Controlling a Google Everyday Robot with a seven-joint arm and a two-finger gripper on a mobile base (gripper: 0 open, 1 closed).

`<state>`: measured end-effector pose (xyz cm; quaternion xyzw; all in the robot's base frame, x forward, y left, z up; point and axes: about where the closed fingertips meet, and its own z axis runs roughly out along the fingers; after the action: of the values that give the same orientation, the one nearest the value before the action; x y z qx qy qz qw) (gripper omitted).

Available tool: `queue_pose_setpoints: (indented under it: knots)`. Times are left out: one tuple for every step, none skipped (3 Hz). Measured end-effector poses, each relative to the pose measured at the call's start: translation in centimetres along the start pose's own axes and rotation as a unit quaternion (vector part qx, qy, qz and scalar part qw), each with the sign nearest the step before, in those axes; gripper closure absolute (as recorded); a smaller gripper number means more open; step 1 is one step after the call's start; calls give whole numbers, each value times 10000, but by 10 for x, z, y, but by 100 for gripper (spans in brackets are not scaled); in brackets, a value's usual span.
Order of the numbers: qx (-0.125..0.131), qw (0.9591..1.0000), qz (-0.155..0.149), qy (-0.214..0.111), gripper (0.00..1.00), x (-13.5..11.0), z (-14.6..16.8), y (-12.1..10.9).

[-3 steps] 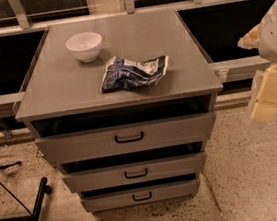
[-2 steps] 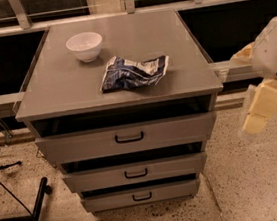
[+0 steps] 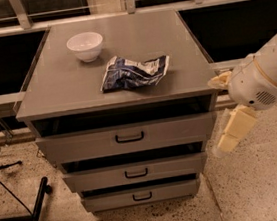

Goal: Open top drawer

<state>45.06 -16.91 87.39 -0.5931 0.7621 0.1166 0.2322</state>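
Observation:
The top drawer (image 3: 124, 138) is the tallest grey front panel of three in a grey cabinet, with a small black bar handle (image 3: 129, 137) at its centre. There is a dark gap above its front edge. My gripper (image 3: 233, 132) hangs from the white arm at the right, just beside the cabinet's right side at the height of the top drawer's front. It is apart from the handle.
A white bowl (image 3: 85, 46) and a crumpled blue-and-white bag (image 3: 134, 72) lie on the cabinet top (image 3: 65, 86). Two lower drawers (image 3: 136, 172) sit below. A black pole (image 3: 35, 213) and cables lie on the floor at the left. Window rails run behind.
My arm and gripper have moved left and down, from well to the right of the cabinet to close beside its right front corner. The drawers have not moved.

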Motion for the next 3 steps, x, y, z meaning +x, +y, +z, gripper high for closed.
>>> queue_pose_setpoints:
  knots:
    - [-25,9994,-27,-353,0,-2,21,-2]
    - [-151,9983,-75,-549,0,0,45,2]
    - [-151,9984,-74,-548,0,0,45,2]
